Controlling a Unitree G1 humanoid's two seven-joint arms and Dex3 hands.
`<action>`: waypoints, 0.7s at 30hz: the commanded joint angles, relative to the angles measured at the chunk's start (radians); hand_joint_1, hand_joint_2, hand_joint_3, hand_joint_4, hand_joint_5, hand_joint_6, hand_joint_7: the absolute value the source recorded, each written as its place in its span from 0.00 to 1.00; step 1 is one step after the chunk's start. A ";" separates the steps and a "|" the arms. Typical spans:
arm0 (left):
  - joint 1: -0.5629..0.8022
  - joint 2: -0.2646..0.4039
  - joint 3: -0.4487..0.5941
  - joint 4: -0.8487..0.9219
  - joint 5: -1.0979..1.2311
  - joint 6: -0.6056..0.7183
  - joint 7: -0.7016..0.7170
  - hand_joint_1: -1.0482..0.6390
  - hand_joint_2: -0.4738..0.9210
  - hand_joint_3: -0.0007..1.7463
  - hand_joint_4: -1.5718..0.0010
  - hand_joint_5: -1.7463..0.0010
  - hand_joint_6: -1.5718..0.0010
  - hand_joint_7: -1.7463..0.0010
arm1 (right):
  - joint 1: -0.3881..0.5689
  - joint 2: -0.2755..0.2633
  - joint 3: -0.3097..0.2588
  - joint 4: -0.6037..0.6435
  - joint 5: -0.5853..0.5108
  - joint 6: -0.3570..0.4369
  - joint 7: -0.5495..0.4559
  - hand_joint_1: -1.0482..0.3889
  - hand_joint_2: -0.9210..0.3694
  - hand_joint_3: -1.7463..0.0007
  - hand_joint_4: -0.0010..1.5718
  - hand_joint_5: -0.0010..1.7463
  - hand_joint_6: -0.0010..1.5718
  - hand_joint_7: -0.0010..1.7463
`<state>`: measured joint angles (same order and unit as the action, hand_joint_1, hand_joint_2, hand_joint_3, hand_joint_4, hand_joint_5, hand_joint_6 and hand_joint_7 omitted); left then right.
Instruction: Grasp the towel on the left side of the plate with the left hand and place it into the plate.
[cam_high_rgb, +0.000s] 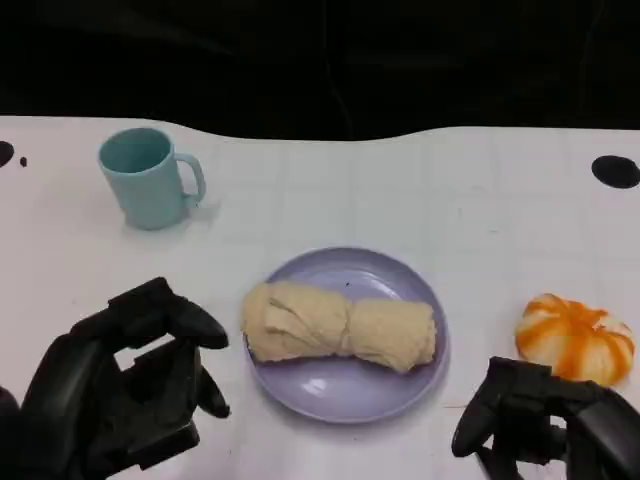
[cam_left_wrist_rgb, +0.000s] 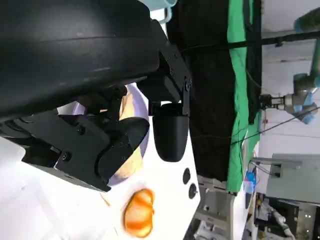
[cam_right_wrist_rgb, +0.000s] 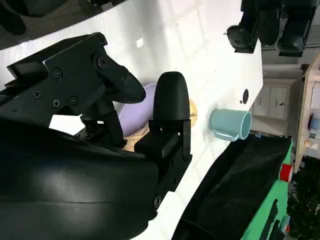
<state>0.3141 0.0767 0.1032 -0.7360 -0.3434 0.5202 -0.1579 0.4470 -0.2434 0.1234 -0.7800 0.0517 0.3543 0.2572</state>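
Note:
A rolled cream towel (cam_high_rgb: 338, 324) lies across the lavender plate (cam_high_rgb: 330, 395) in the middle of the table. My left hand (cam_high_rgb: 125, 385) hovers to the left of the plate, apart from it, fingers nearly closed and holding nothing. My right hand (cam_high_rgb: 545, 420) hovers at the lower right, to the right of the plate, with nothing in it. In the left wrist view the towel (cam_left_wrist_rgb: 125, 160) and the plate (cam_left_wrist_rgb: 142, 115) peek out behind my left hand (cam_left_wrist_rgb: 125, 130). The right wrist view shows the plate (cam_right_wrist_rgb: 137, 107) and a strip of towel (cam_right_wrist_rgb: 192, 110) behind my right hand (cam_right_wrist_rgb: 135, 115).
A light blue mug (cam_high_rgb: 148, 178) stands at the back left of the white table (cam_high_rgb: 450, 200). An orange and white pumpkin (cam_high_rgb: 575, 340) sits to the right of the plate, just above my right hand. The mug (cam_right_wrist_rgb: 230, 123) also appears in the right wrist view.

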 joint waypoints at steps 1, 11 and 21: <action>-0.010 -0.012 0.049 -0.017 -0.145 0.134 0.031 0.57 0.72 0.80 0.44 0.00 0.54 0.02 | -0.001 -0.013 -0.013 0.006 0.008 -0.018 0.011 0.70 0.27 0.37 0.47 1.00 0.42 0.80; -0.030 -0.016 0.067 0.006 -0.294 0.319 0.101 0.57 0.69 0.86 0.43 0.00 0.53 0.00 | 0.020 -0.017 -0.037 0.031 0.013 -0.071 0.026 0.71 0.27 0.38 0.47 1.00 0.42 0.79; -0.043 -0.009 0.066 0.014 -0.311 0.368 0.130 0.56 0.69 0.86 0.44 0.00 0.55 0.00 | 0.015 -0.012 -0.033 0.063 -0.003 -0.110 0.022 0.70 0.27 0.38 0.46 1.00 0.42 0.80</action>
<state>0.2804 0.0520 0.1644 -0.7308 -0.6483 0.8750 -0.0423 0.4613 -0.2490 0.0975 -0.7256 0.0501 0.2646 0.2812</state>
